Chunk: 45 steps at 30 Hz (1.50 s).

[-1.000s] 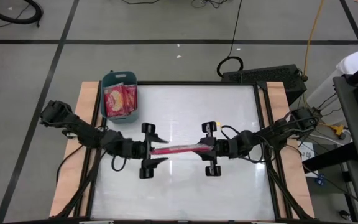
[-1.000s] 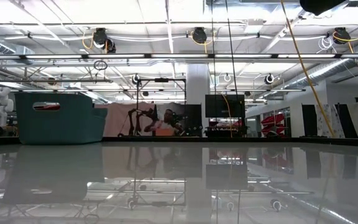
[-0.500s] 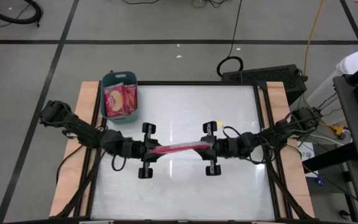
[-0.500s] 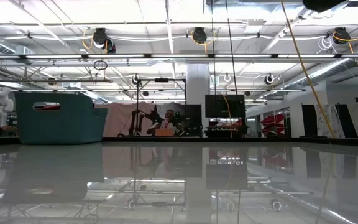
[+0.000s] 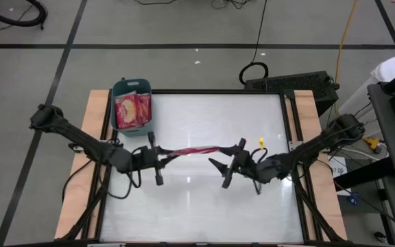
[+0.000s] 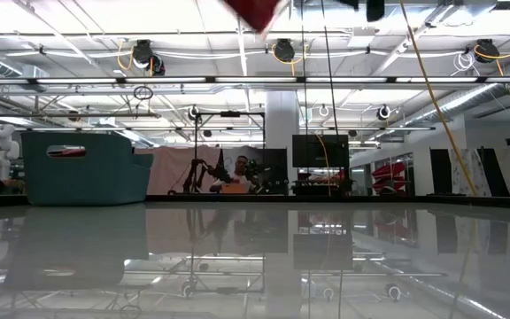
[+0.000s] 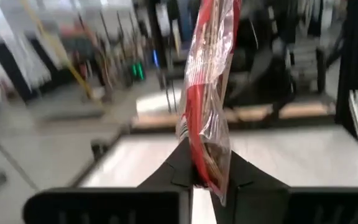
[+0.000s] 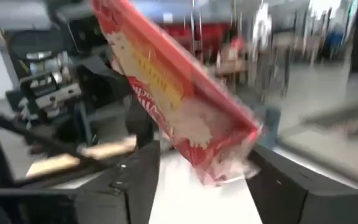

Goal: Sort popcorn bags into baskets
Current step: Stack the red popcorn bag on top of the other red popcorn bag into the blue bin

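One red popcorn bag (image 5: 190,150) is up in the air over the table's middle, stretched between my two grippers. My left gripper (image 5: 160,156) is shut on its left end. My right gripper (image 5: 226,158) is open, its fingers (image 8: 138,180) on either side of the bag's right end (image 8: 225,155) without touching it. The bag's picture face shows in the right wrist view. The teal basket (image 5: 142,87) stands at the table's far left corner with several red bags (image 5: 132,110) lying flat in it. The basket also shows in the low view (image 6: 82,168). My left gripper pinches the bag's left end (image 7: 205,168) between its two fingers, which come level from the table's left and lie along the bag. The bag stands on edge, lifted clear of the table, and reaches out toward the right gripper.
The glossy white table top (image 5: 197,206) lies under both arms. Wooden side rails (image 5: 96,137) run along the left and right edges. A black box (image 5: 290,84) sits behind the far right corner.
My right gripper has let go of the bag's right end, turned about and come down a little. My left gripper has turned about and come down a little with the bag, which has twisted along its length.
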Each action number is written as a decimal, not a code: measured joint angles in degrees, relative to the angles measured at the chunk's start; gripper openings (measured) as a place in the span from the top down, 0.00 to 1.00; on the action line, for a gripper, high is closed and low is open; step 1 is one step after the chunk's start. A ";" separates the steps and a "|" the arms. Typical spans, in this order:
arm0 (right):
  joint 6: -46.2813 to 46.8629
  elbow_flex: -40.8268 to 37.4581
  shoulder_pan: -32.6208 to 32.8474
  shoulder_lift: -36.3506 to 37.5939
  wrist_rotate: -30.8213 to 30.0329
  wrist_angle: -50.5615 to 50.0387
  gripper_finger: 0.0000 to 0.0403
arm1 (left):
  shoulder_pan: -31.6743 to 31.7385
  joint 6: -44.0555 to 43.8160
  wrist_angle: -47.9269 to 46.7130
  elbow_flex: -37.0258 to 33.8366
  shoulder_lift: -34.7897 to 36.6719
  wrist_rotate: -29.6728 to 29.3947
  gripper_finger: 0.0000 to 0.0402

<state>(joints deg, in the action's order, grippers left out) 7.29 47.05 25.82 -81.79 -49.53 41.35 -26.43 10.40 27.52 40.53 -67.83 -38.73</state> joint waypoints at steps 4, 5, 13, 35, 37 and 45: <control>10.17 -0.01 -2.46 1.49 5.95 -12.50 0.44 | 0.72 -10.33 -13.67 -0.02 1.16 -0.34 0.89; 11.24 -0.01 -3.11 1.35 7.94 -14.24 0.44 | 0.82 -12.32 -15.93 -0.04 1.11 -0.32 0.89; 11.13 1.25 -8.15 -4.49 19.19 -18.08 0.43 | 2.13 -24.03 -29.68 -0.04 1.03 2.78 0.95; -2.26 3.93 -11.70 -14.64 25.01 -4.08 0.43 | 2.30 -32.03 -41.93 0.04 0.02 9.65 0.91; -3.71 4.03 -12.34 -16.64 29.10 -0.13 0.45 | 2.38 -31.83 -42.26 0.01 -0.51 10.38 0.93; -3.50 8.78 -14.58 -23.61 31.74 -1.34 0.69 | 2.80 -29.14 -38.28 0.00 -1.95 11.30 0.92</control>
<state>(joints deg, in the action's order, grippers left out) 3.79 55.84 11.24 -105.40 -17.78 40.02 -23.64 -18.74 -10.75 40.54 -69.78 -27.42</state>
